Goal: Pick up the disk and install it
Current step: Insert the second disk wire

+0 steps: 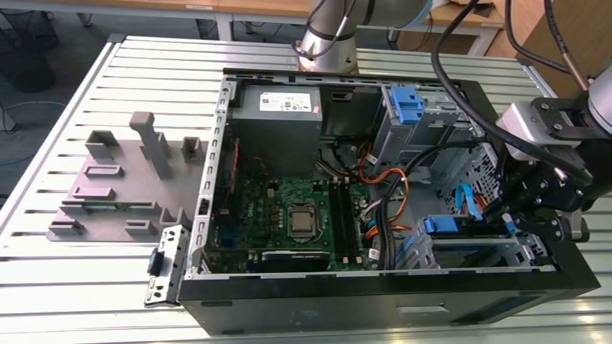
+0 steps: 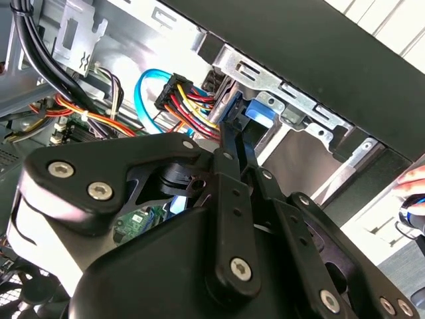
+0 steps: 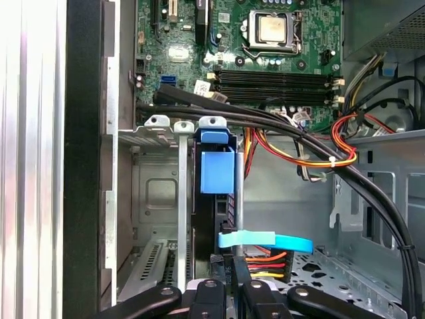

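- Exterior view: you have the claw low at the right of the frame, inside the open computer case that lies on the slatted desk. It sits just above the drive cage in the lower right corner of the case, where a blue carrier tab shows at the cage's upper edge. The motherboard fills the centre of the case and the grey power supply lies at its upper edge. A second blue bracket stands in the upper bay, and a grey fixture rests on the desk at the left.
- Second wrist view: the claw's fingers run up the middle of the frame, pressed close together short of the disk's blue end, right at the metal cage under the black case wall. Bundled cables hang just to the left.
- First wrist view: the disk stands on edge in the cage slot at centre left, its blue handle facing you, with the claw at the bottom of the frame in line with it.
- Progress, as a judgement: your pick-up is done and the disk is already in its slot. Whether it is fully seated cannot be told, and the claw has let go.
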`<state>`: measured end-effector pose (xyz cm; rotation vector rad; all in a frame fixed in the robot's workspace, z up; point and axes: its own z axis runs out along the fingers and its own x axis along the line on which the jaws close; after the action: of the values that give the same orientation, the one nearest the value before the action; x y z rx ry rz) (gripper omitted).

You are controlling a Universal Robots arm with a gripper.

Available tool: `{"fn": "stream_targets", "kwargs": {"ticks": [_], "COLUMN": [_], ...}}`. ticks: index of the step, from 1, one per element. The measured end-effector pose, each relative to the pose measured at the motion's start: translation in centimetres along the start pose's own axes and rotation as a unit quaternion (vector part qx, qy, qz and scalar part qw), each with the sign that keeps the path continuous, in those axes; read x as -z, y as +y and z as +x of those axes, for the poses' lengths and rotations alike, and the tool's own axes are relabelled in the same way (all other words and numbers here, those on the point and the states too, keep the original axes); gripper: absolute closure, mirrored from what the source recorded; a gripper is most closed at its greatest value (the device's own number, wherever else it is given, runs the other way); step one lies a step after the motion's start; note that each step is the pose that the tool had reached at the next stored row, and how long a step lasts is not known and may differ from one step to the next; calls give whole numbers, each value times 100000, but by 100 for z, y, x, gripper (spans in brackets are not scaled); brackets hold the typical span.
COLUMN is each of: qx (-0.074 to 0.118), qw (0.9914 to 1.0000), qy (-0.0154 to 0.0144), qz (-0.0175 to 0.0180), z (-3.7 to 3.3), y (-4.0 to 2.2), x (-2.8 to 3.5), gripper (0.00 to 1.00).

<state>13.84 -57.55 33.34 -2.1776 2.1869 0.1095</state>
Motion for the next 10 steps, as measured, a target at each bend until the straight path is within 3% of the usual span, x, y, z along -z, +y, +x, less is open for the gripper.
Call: {"fn": "stream_targets", "kwargs": {"ticks": [10], "qx": [-1082], "qw": [99994], "qy": [-22], "qz": [93], "z": [0], "y": [3], "x": [-3], "gripper": [83]}}
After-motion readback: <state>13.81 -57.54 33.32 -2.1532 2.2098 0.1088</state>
